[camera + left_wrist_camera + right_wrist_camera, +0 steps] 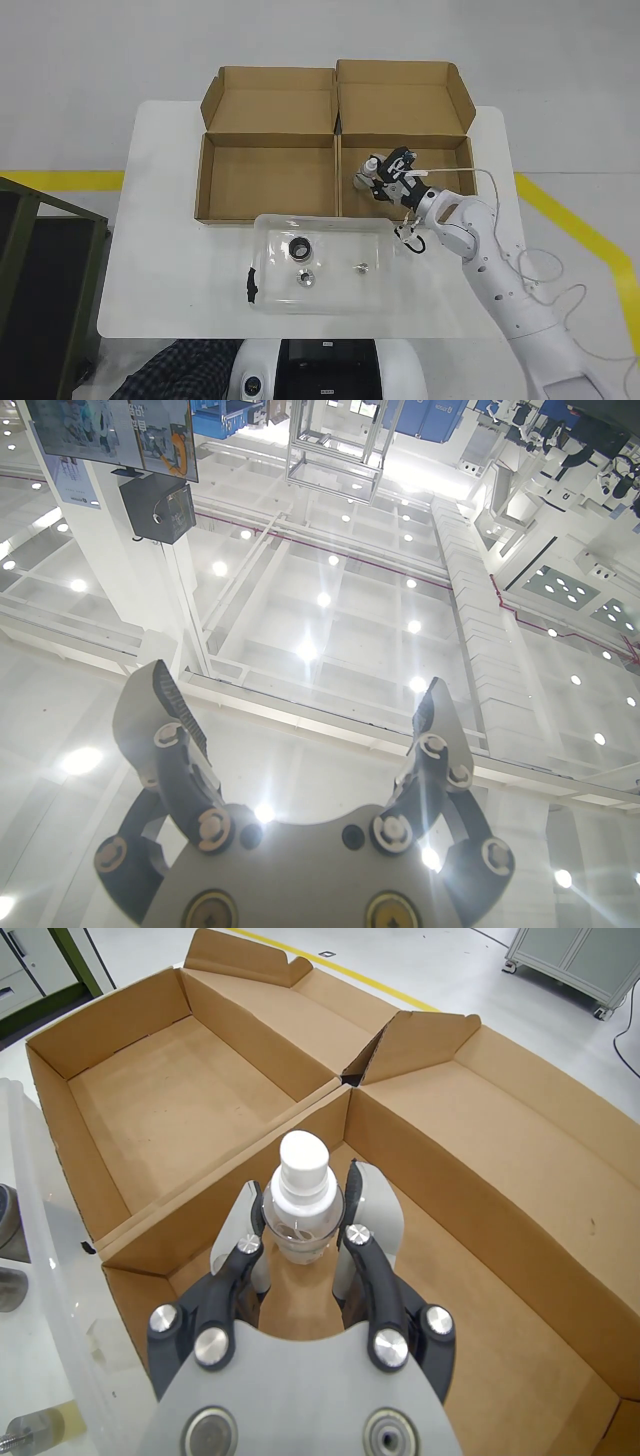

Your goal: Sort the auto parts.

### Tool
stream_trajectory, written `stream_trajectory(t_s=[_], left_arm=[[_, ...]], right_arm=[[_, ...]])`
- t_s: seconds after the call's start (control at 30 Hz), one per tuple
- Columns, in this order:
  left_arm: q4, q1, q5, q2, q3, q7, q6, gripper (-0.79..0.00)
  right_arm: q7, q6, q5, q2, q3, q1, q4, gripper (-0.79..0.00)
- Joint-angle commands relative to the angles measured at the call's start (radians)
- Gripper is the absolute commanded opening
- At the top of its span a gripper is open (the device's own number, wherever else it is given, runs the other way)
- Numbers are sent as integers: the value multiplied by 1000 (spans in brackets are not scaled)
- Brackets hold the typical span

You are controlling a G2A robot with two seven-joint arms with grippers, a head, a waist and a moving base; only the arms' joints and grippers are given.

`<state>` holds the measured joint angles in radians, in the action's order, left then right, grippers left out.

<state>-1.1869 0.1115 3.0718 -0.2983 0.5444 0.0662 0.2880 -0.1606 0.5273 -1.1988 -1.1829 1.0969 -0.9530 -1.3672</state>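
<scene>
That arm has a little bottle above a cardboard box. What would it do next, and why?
Probably finish opening and draw back. The right gripper is already opening around the small bottle, which hangs above the bare floor of the right-hand box, so letting go there should drop it inside.

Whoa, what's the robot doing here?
It is sorting auto parts. Its right gripper is opening around a small clear bottle with a white cap, letting it go over the right cardboard box. A few metal parts lie in the clear tray. The left gripper is open, holds nothing and points up at the ceiling.
</scene>
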Motion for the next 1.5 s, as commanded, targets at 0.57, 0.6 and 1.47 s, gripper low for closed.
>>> stream_trajectory(t_s=[0.57,0.6,1.47], left_arm=[[0,0,0,0,0,0,0,0],[0,0,0,0,0,0,0,0],[0,0,0,0,0,0,0,0]], right_arm=[[-30,42,-26,34,134,-123,-246,0],[-41,49,-26,38,150,-139,-273,0],[-438,322,-36,108,237,-474,-717,0]])
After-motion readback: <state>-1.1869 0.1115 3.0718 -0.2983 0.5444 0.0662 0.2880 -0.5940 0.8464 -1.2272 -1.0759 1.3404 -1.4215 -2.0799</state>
